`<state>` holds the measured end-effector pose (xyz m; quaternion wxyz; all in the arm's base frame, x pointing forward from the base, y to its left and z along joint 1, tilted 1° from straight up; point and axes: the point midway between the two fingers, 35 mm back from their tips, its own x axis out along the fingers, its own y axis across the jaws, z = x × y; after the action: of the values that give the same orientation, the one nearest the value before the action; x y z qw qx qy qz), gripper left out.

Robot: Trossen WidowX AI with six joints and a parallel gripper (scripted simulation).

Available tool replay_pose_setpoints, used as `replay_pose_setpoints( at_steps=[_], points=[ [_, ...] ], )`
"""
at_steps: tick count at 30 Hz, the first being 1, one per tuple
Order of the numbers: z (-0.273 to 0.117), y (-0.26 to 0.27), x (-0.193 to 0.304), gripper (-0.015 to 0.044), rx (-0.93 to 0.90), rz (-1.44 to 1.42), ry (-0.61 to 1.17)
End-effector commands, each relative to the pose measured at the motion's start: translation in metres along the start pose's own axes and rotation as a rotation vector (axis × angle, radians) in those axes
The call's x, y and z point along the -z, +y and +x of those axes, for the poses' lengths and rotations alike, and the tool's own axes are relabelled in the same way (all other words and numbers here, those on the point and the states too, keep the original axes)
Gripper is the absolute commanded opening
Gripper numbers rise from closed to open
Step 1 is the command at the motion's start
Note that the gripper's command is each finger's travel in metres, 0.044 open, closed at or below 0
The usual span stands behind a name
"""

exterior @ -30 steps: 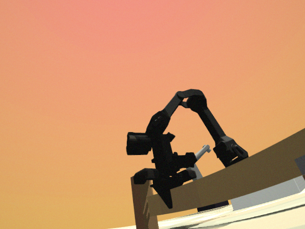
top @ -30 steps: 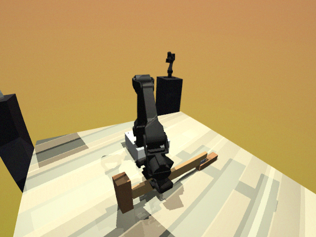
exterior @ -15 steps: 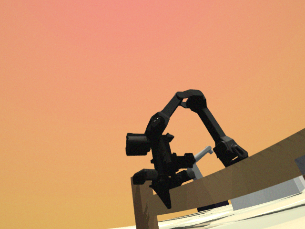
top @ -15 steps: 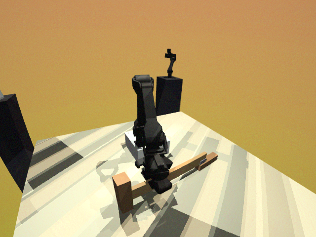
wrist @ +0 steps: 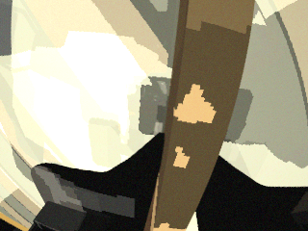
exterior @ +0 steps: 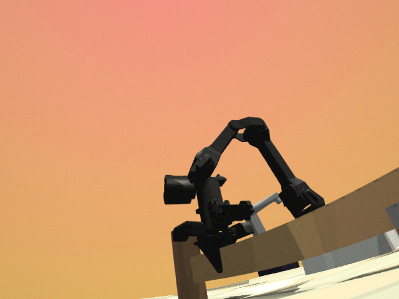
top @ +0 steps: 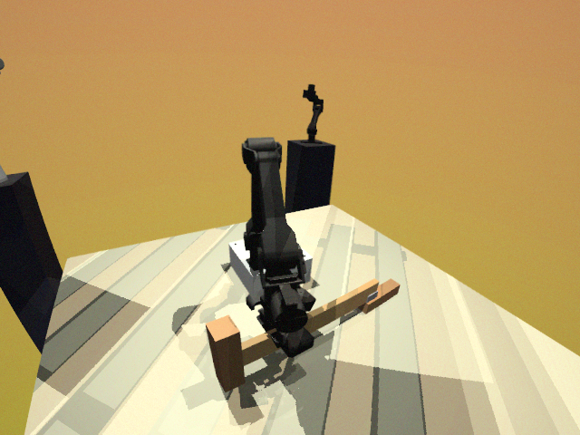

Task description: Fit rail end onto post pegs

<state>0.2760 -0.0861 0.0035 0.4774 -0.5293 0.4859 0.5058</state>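
The long wooden bed rail [top: 339, 306] [exterior: 277, 247] [wrist: 207, 58] is held above the table and looks about level. Its far end lies in the grey bracket [top: 372, 296] [exterior: 393, 213] on the low footboard block [top: 383, 294]. Its near end meets the face of the wooden post [top: 227, 358] [exterior: 185, 266], with no gap that I can see. No peg shows; the holes are hidden too. My gripper [top: 291, 345] [exterior: 216, 257] [wrist: 176, 141] is shut on the rail a short way from the post, one finger on each side.
The arm's white base block [top: 237, 262] stands behind the rail on the patterned table [top: 445, 327]. Dark pedestals [top: 309, 175] [top: 21, 234] stand beyond the table's back and left edges, the back one with another arm on it.
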Motion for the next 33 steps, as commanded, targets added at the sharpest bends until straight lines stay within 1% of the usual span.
replay_pose_setpoints(
  at_steps=[1,3,20,25,29,33],
  points=[
    [-0.001,-0.001,0.002,0.0000,0.004,-0.003,0.001],
    [-0.001,-0.001,0.002,0.0000,0.004,-0.003,0.001],
    [0.000,0.000,0.001,0.0440,0.000,0.000,0.000],
    [-0.002,0.000,-0.001,0.0440,0.000,0.000,0.000],
    [-0.028,0.000,-0.028,0.0440,0.003,-0.003,-0.002],
    [-0.030,0.000,-0.030,0.0440,0.004,-0.003,-0.002]
  ],
)
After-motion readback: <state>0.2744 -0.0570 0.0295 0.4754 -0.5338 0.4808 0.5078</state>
